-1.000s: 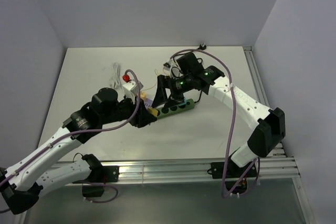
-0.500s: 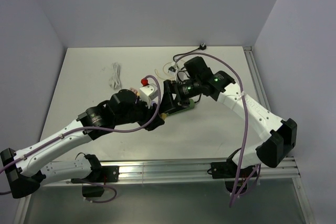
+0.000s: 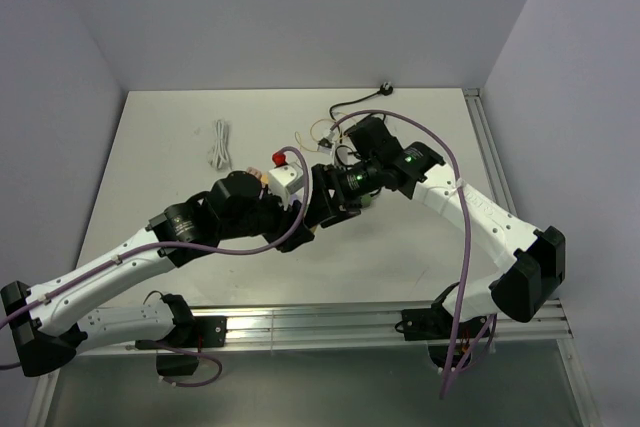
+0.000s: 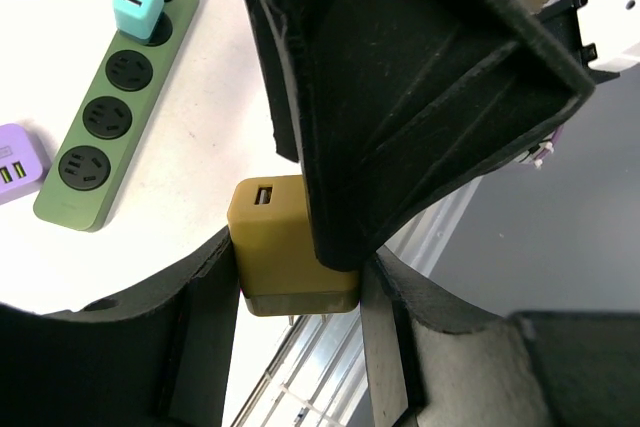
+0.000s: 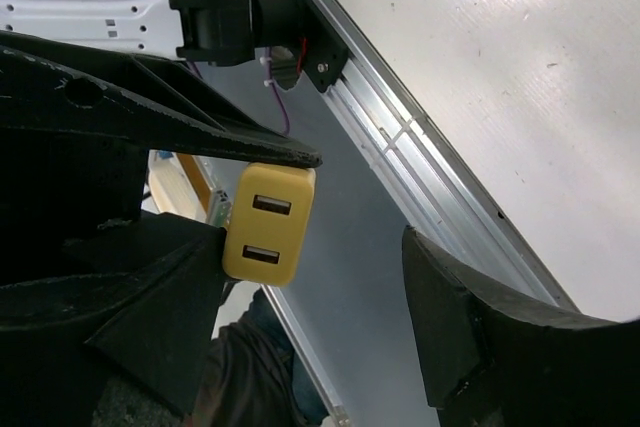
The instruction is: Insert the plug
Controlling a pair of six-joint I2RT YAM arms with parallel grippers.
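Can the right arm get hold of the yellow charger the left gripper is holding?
Probably yes: the right gripper stands open around the yellow charger, one finger against it, while the left gripper pinches its other sides.

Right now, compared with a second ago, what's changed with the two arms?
The left gripper, shut on the yellow charger, swung right toward the right arm. The right gripper moved in to meet it, its open jaws narrowing around the charger. The white cable stayed put.
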